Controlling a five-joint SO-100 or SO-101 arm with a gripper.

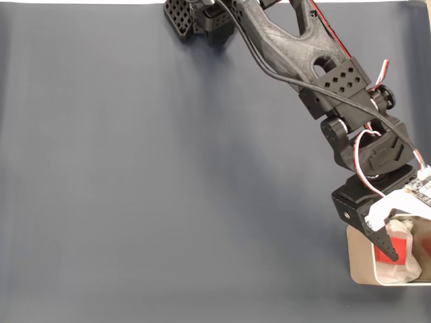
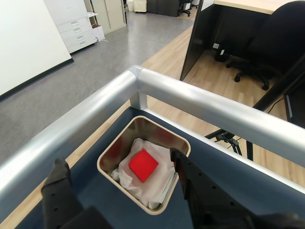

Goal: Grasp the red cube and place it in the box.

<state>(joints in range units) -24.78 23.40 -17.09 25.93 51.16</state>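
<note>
Both jaws stood spread apart and empty, their black tips hanging just above the box; the gripper [image 2: 119, 174] showed in the wrist view with one tip low on the left and the other over the box's right rim. In the fixed view the gripper [image 1: 390, 245] sat at the lower right, one dark pointed finger [image 1: 382, 240] reaching down over the container.

Between those tips lay the red cube [image 2: 143, 164], resting on the crumpled white paper [image 2: 157, 188] that lined the box [image 2: 110, 151]. It touched neither jaw. The cube [image 1: 402, 247] was partly hidden behind the finger in the fixed view, where the box [image 1: 359, 259] was cut off by the right edge.

Beneath it all stretched the dark blue-grey bench [image 1: 168, 188]. The black arm [image 1: 289, 40] ran up from the gripper to the far edge, with a black cable along it. In the wrist view, a silver rail [image 2: 200, 102] bordered the bench, and past it were a wood floor and a black office chair [image 2: 267, 43].
</note>
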